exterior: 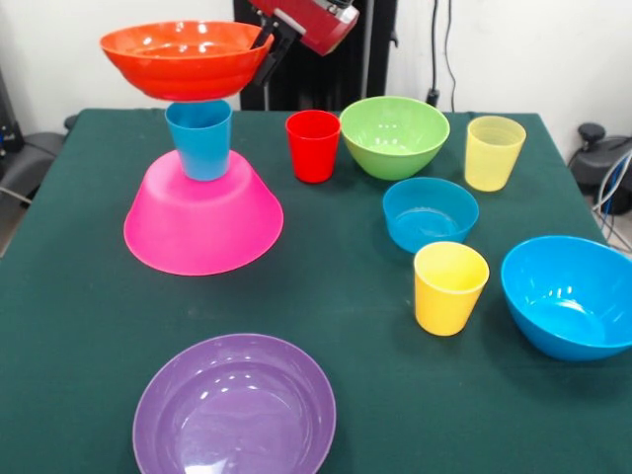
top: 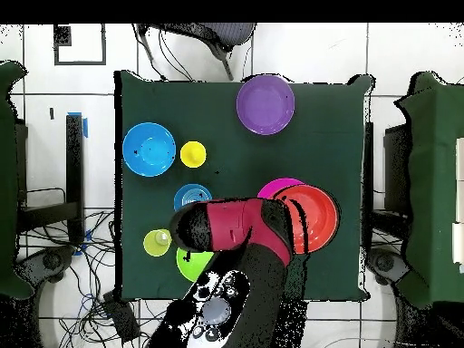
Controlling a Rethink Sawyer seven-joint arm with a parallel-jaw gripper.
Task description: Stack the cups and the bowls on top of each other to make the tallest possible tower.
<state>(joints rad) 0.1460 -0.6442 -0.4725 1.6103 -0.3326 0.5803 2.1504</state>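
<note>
The tower stands at the left in the front view: the big pink bowl (exterior: 202,222) upside down, the blue cup (exterior: 199,138) upright on it, and the orange bowl (exterior: 183,57) held above the cup, open side up. My gripper (exterior: 267,49) comes from the upper right with its black fingers closed on the orange bowl's right rim. In the overhead view the gripper (top: 297,222) lies over the orange bowl (top: 317,216), which hides most of the pink bowl (top: 272,188).
Right of the tower stand the red cup (exterior: 313,145), green bowl (exterior: 394,135), pale yellow cup (exterior: 494,152), small blue bowl (exterior: 430,212), opaque yellow cup (exterior: 449,286) and medium blue bowl (exterior: 570,294). The purple bowl (exterior: 234,410) sits at the near edge.
</note>
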